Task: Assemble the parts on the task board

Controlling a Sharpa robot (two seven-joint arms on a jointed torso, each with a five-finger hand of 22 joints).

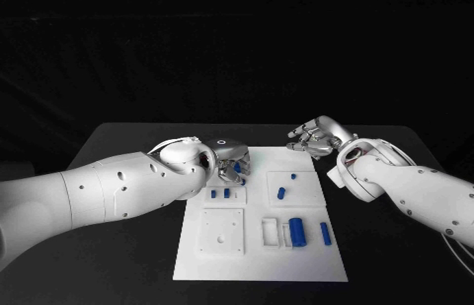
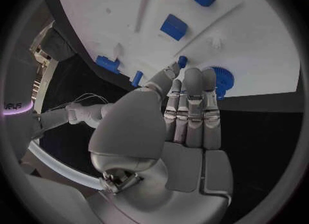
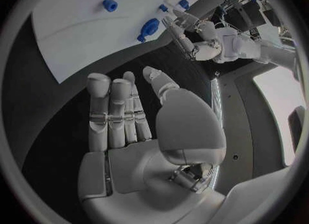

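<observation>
The white task board [image 1: 259,267] lies in the middle of the black table. My left hand [image 1: 229,156] hovers over its far left corner, fingers straight and side by side [image 2: 193,105], palm bare. Its fingertips reach a round blue toothed part [image 2: 221,79]. A small blue peg [image 2: 183,61] shows just past the thumb tip; whether they touch I cannot tell. My right hand [image 1: 318,138] hangs over bare table beyond the board's far right corner, fingers stretched out [image 3: 116,116], holding nothing. Near the board's front edge lie a thick blue cylinder [image 1: 296,232] and a slim blue bar [image 1: 325,233].
Two small blue blocks [image 1: 219,194] sit in a left-hand panel of the board. Two blue pegs [image 1: 281,193] lie in the far right panel. A square white plate [image 1: 222,231] and a narrow white frame [image 1: 270,231] occupy the board's near half. Black table [image 1: 395,250] surrounds the board.
</observation>
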